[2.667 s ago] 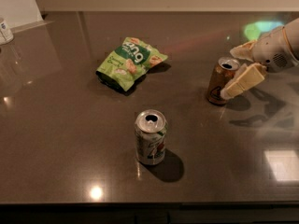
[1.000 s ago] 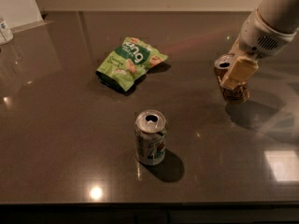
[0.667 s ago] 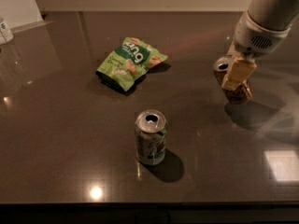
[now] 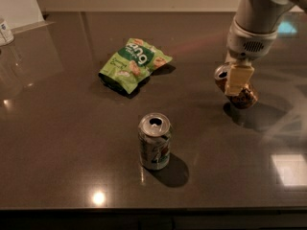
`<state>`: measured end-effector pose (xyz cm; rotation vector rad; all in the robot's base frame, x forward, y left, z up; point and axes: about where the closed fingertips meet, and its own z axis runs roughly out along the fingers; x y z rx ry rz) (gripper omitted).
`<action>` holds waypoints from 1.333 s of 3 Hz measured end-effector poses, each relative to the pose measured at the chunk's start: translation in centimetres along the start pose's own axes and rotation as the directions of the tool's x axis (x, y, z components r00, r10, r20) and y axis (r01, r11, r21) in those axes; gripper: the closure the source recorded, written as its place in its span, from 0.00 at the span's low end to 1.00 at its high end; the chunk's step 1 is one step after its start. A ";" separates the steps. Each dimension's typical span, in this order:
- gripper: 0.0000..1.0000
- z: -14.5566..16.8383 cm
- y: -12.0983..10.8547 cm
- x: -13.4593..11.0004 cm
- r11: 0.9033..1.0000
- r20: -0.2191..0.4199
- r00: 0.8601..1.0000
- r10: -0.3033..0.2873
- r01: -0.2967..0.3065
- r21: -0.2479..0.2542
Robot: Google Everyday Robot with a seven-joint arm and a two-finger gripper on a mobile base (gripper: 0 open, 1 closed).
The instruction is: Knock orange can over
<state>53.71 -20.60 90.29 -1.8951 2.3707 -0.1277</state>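
Note:
The orange can [image 4: 245, 97] is at the right of the dark table, tilted with its silver top [image 4: 221, 73] leaning to the left and its base lower right. My gripper [image 4: 238, 86] comes down from above on the white arm [image 4: 254, 28] and sits right against the can's front side, covering its middle. The can's lettering is partly hidden behind the gripper.
A white-and-green can [image 4: 155, 147] stands upright at the front middle. A green snack bag [image 4: 132, 63] lies behind it to the left. A small white container [image 4: 5, 31] is at the far left edge. The table's front edge [image 4: 144, 208] runs along the bottom.
The arm has swung from the right side to above the orange can. The can, upright before, now leans with its top to the left.

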 end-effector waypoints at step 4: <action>0.00 2.2 -1.2 -1.8 0.993 -0.095 0.989 -0.114 0.111 -0.035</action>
